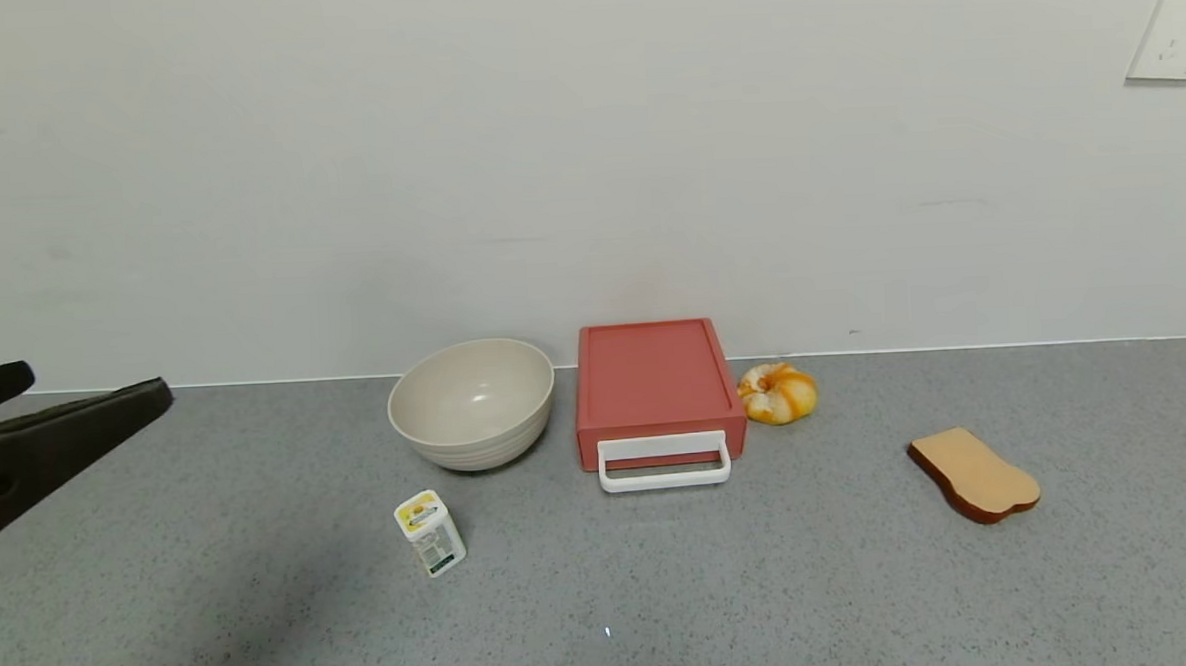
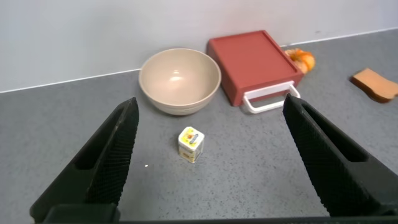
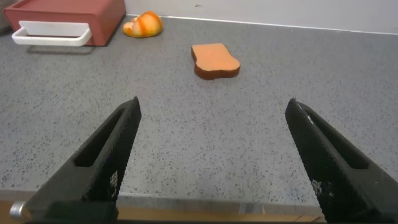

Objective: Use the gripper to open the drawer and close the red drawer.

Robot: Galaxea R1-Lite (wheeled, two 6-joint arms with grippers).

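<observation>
Plastic, so likely light and stiff, the low coral-red drawer box (image 1: pixel 657 385) offers its white loop handle (image 1: pixel 664 462) to the wide-open left pincer (image 2: pixel 208 155), and may slide on the grey speckled desk (image 1: pixel 764 586) when pulled.

Left pincer (image 1: pixel 95 390) cropped at frame edge; small carton's (image 1: pixel 430 532) label print illegible.

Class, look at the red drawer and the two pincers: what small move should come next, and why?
Probably the left pincer should travel toward the white loop handle. The red drawer looks shut, and both pincers, left and right pincer, hang open and apart from it, holding nothing.
</observation>
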